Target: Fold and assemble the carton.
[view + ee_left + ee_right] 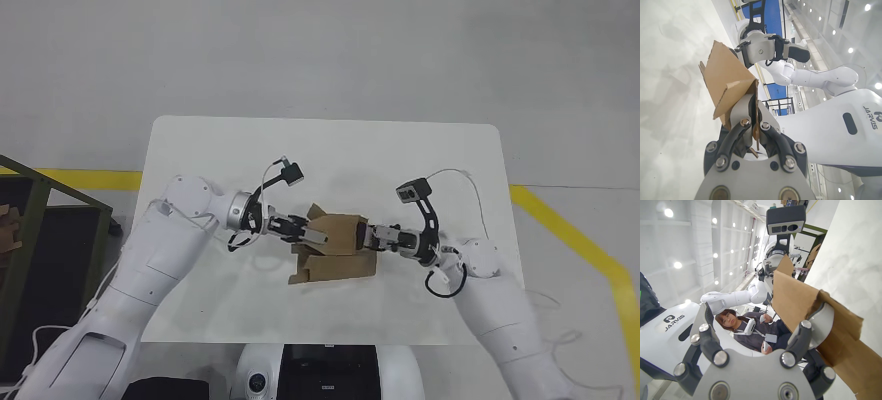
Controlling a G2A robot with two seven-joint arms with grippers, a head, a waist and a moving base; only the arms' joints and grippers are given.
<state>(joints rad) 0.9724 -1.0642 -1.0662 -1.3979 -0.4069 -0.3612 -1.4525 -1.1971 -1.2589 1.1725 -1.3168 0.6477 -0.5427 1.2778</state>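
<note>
A brown cardboard carton (338, 248), partly folded with loose flaps, sits at the middle of the white table (420, 160). My left gripper (306, 231) is at the carton's left side. In the left wrist view it (754, 111) is shut on a thin flap of the carton (728, 75). My right gripper (367, 238) is at the carton's right side and stands open (764, 308). One of its fingers (820, 317) lies against the carton wall (791, 294), tucked under a torn flap, while the other is spread wide and touches nothing.
A dark green framed bin (25, 215) holding cardboard pieces stands on the floor left of the table. Yellow tape (575, 235) marks the floor on both sides. The table surface around the carton is bare.
</note>
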